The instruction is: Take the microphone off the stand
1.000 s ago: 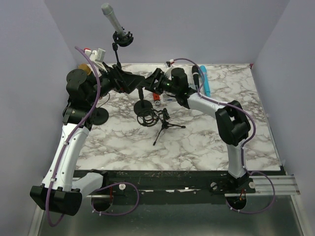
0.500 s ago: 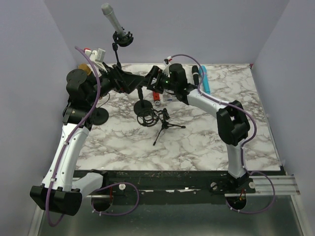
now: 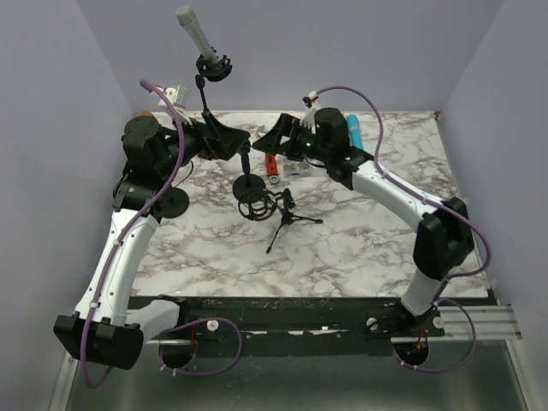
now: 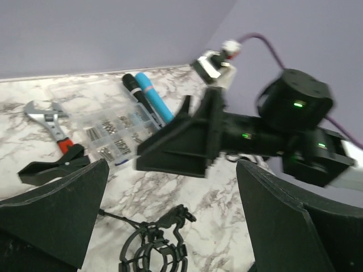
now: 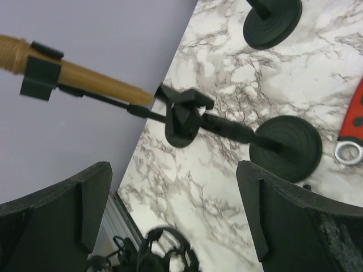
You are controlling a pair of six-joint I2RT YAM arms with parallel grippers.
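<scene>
- The grey mic (image 3: pixel 193 29) sits in a clip (image 3: pixel 213 67) on top of a tall stand (image 3: pixel 205 98), high over the far edge of the tabletop (image 3: pixel 360 248) and left of its middle. It is tilted, with its head up and to the left.
- A gold mic (image 5: pixel 96 84) is also clipped, on a second stand (image 5: pixel 227 129) that shows in the right wrist view.
- The left end effector (image 4: pixel 171 181) has its fingers spread wide with nothing between them. It hangs over the far-left part of the tabletop and faces the right one.
- The right end effector (image 5: pixel 173 181) also gapes wide and is empty, over the far middle. It touches neither mic.
- The middle base (image 3: pixel 250 184) lies between the two end effectors, and the left base (image 3: pixel 171 203) lies near the left edge. I cannot tell which stand each one carries.
- A shock mount (image 3: pixel 255 206) and a small tripod (image 3: pixel 289 218) stand just beside each other at the tabletop's middle.
- Toward the far edge, right of the middle, lie a wrench (image 4: pixel 48 119) and a clear parts box (image 4: pixel 116 133).
- A black mic (image 4: pixel 131 86) and a blue mic (image 4: pixel 153 101) lie there side by side.
</scene>
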